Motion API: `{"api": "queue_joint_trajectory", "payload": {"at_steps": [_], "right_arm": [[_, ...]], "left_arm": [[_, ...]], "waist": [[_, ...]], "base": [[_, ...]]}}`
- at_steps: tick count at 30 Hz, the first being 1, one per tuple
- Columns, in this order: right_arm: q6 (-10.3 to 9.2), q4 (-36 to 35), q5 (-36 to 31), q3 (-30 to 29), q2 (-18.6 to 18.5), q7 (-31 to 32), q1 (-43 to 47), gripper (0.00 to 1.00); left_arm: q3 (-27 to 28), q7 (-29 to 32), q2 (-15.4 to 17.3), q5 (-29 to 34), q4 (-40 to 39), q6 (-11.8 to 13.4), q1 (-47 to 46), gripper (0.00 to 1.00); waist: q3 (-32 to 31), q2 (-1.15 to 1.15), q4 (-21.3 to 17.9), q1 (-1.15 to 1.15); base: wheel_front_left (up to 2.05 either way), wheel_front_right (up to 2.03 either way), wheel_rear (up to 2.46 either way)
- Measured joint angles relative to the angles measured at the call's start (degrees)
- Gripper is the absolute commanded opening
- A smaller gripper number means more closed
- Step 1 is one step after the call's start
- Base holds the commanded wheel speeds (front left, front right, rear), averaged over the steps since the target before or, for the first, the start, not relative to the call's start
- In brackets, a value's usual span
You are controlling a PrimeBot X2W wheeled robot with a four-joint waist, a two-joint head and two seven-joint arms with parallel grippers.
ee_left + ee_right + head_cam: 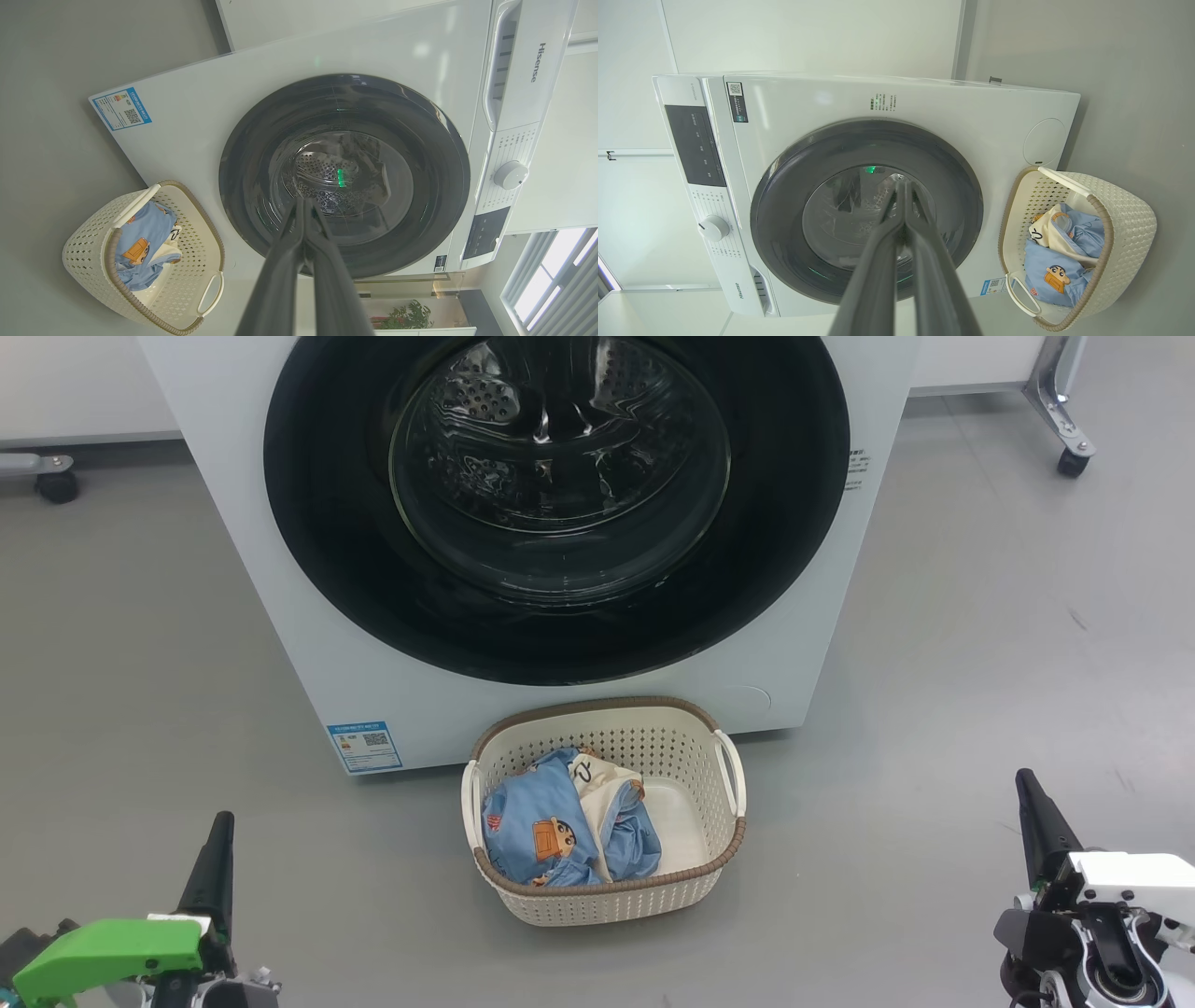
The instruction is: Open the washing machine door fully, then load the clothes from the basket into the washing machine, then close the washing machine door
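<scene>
Glossy black-rimmed round door (pixel 560 616); perforated cream basket (pixel 607 896); crumpled blue clothes (pixel 560 831)

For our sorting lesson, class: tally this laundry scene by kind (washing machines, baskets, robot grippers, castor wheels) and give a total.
washing machine: 1
basket: 1
grippers, the left gripper and the right gripper: 2
castor wheels: 2
Total: 6
</scene>
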Motion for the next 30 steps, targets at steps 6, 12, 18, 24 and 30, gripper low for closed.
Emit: {"api": "queue_joint_trajectory", "payload": {"at_steps": [6,12,18,24,30], "right_arm": [[-0.03,0.44,-0.01,-0.01,0.16,0.01,0.31,1.00],[-0.07,3.09,-0.03,0.07,1.67,0.00,3.24,1.00],[-0.07,2.48,-1.15,0.44,1.32,-0.54,3.01,1.00],[-0.07,1.76,-3.85,1.33,0.21,-1.60,2.77,1.00],[-0.05,1.36,-7.02,2.71,-0.60,-3.31,2.69,1.00]], "left_arm": [[-0.09,-0.01,-0.14,0.00,0.54,0.00,0.20,1.00],[-0.51,-0.02,-1.62,0.00,2.96,0.00,3.08,1.00],[-0.79,-0.38,-1.57,0.67,2.36,0.00,2.96,1.00],[-1.98,-1.41,-1.29,2.54,1.82,0.00,2.81,1.00],[-3.07,-3.12,-0.81,4.87,1.15,0.00,2.37,1.00]], "waist": [[0.00,0.00,0.00,0.00],[0.02,0.00,0.00,0.00],[0.08,0.00,-0.03,0.00],[0.17,0.00,-0.08,0.00],[0.26,0.00,-0.09,0.00]], "base": [[0.00,0.00,0.00],[0.00,0.00,0.00],[0.00,0.00,0.00],[0.00,0.00,0.00],[0.00,0.00,0.00]]}}
